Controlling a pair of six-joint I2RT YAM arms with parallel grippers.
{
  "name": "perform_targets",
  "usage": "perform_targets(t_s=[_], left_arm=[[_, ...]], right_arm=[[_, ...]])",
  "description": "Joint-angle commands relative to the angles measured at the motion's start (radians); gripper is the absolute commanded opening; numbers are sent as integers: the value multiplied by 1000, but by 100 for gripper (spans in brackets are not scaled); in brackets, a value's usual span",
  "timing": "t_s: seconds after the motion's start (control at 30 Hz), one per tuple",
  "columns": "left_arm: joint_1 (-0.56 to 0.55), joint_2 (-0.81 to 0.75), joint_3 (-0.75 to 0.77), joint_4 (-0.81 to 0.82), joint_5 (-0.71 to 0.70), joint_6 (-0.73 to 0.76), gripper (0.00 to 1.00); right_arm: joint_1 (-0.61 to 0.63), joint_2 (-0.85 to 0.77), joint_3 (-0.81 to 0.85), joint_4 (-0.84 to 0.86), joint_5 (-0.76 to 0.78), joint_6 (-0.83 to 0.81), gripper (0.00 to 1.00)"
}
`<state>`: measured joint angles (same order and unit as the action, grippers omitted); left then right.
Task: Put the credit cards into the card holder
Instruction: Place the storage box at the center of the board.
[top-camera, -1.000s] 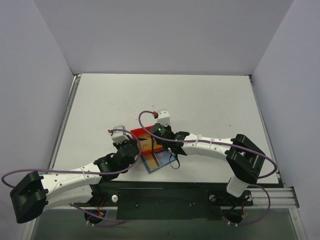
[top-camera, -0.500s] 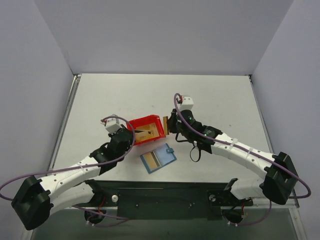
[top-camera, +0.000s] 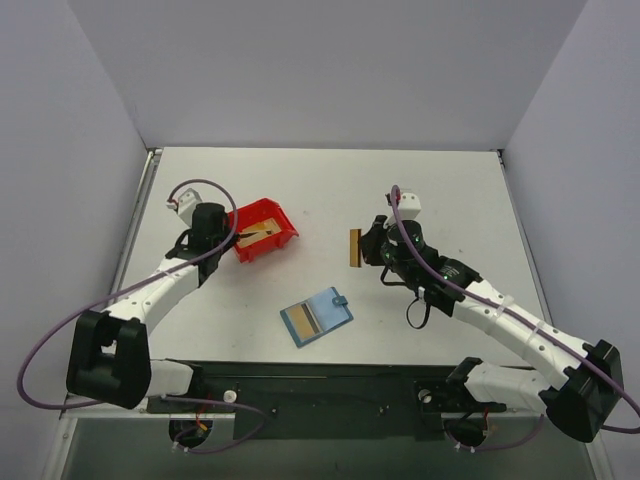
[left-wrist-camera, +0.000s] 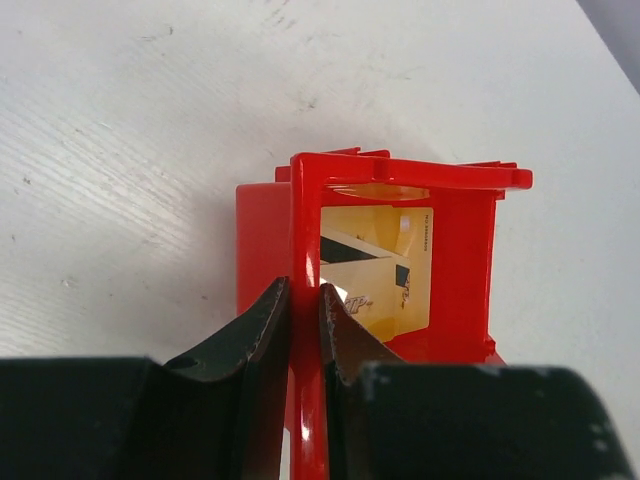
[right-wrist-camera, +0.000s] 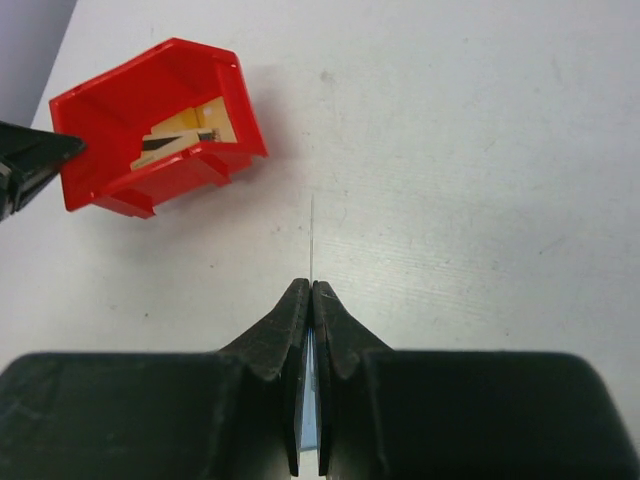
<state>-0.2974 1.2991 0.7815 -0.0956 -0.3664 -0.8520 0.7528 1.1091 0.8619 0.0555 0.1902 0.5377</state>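
Your right gripper (top-camera: 368, 248) is pinching one card (top-camera: 355, 248) by its edge, over the table (top-camera: 450, 190), well apart from the open holder (top-camera: 330, 308). Your left gripper (top-camera: 228, 238) is clamping the bin (top-camera: 250, 250) wall. One card seems to be lying on the holder already; more cards (top-camera: 260, 233) are waiting in the bin.

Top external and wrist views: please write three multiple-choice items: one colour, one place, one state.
1. The bin is: A blue; B red; C green.
2. The card holder lies: A open on the table; B inside the bin; C under the bin.
3. The right tool is: A wide open; B shut on nothing; C shut on a credit card.
Key: 1 B, its walls are red in every view. 2 A, it lies on the table, apart from the bin. 3 C, the right wrist view shows the jaws closed on the card's thin edge.
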Motion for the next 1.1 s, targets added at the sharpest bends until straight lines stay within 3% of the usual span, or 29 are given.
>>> perform_targets(t_s=[0.0, 0.17, 0.3, 0.5, 0.67, 0.77, 0.9, 1.07], left_arm=[[82, 52, 62, 57, 113, 16, 0], [165, 103, 36, 215, 208, 47, 0], [208, 169, 58, 202, 231, 47, 1], [239, 186, 62, 186, 241, 24, 29], [239, 152, 78, 163, 241, 19, 44], [239, 108, 108, 114, 233, 19, 62], [239, 14, 125, 36, 236, 30, 71], [239, -116, 128, 37, 323, 106, 72]], right_arm=[[-15, -38, -27, -37, -26, 1, 0], [-21, -67, -44, -52, -28, -1, 0], [-30, -86, -54, -80, -28, -1, 0], [-41, -101, -60, -89, -32, 8, 0], [-61, -107, -54, -94, -34, 15, 0], [-82, -101, -35, -98, -55, 7, 0], [-112, -123, -27, -98, -72, 2, 0], [-181, -141, -15, -85, -162, 24, 0]])
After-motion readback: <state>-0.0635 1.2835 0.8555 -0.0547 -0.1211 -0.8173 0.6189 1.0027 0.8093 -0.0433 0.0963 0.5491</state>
